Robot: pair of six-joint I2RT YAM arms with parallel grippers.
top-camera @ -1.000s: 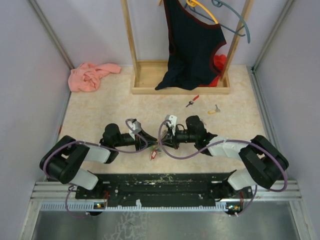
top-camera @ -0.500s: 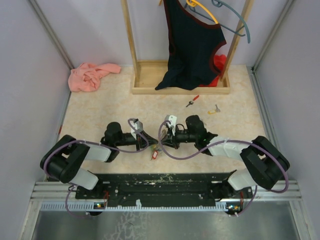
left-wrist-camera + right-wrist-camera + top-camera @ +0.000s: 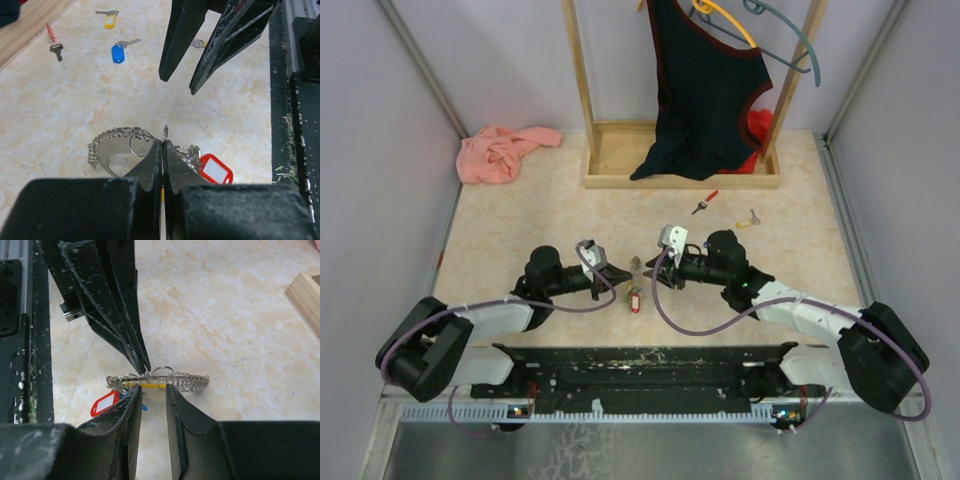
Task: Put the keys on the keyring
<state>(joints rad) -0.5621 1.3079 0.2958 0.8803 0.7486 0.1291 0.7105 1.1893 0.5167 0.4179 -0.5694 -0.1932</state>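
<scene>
1. Left gripper (image 3: pixel 163 146): its two fingers are pressed flat together and clamped on a thin wire ring of the keyring (image 3: pixel 117 146). The top of that ring pokes up just past the tips.
2. From the pinch, the keyring's grey ridged coil curves off to one side, low over the marbled table (image 3: pixel 520 230). Whether it rests on the surface or hangs just above it cannot be told. A yellow strip shows along the coil in the right wrist view.
3. A red tag (image 3: pixel 216 169) sits against the bunch of small rings beside the clamped fingers, and a bit of blue peeks out next to it.
4. Facing it, the right gripper (image 3: pixel 150 396) has its jaws apart with nothing between them. The keyring lies just beyond its tips.
5. Seen from above, both grippers meet near the front of the table, with the keyring between them.
6. Loose keys lie well apart from it, farther back: a blue-tagged key (image 3: pixel 118 52), a yellow-tagged key (image 3: pixel 748 218) and a red-headed key (image 3: pixel 705 202).
7. Behind these stands a wooden rack (image 3: pixel 680 180) with a dark garment (image 3: pixel 705 90) hanging on it. A pink cloth (image 3: pixel 502 152) lies at the far left.
</scene>
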